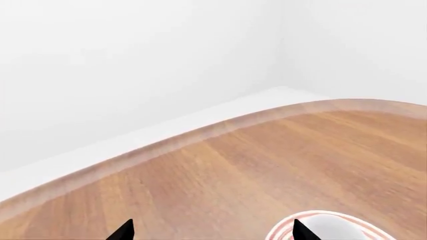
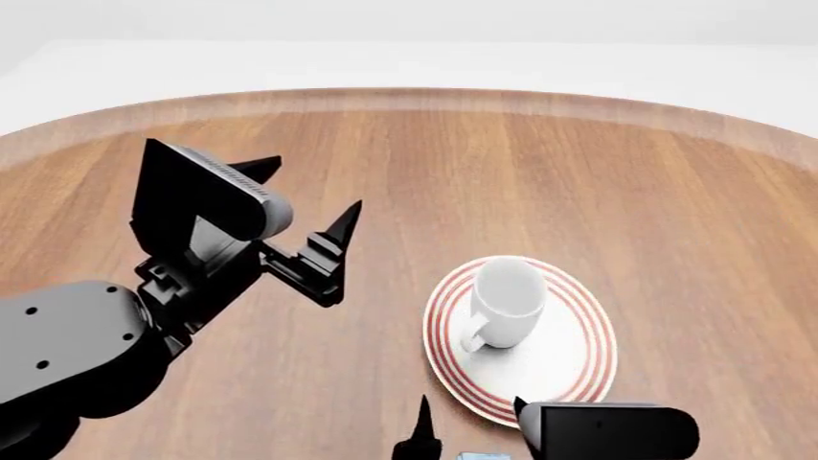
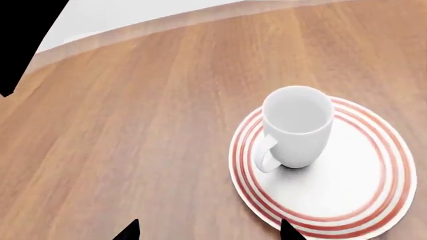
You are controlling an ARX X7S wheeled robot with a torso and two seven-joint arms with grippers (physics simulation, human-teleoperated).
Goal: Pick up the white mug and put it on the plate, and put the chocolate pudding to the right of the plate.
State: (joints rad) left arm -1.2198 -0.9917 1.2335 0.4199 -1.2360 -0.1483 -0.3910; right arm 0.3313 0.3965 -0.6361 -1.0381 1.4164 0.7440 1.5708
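The round wooden bench (image 2: 665,192) meets plain white walls. The white mug (image 2: 508,300) stands upright on the plate (image 2: 569,369). Both the left tool (image 2: 306,206) and the right tool (image 3: 208,231) gape wide, empty

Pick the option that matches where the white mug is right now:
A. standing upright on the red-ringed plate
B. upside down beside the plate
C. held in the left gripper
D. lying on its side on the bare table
A: the white mug stands upright, opening up, on the plate, with neither gripper touching it.
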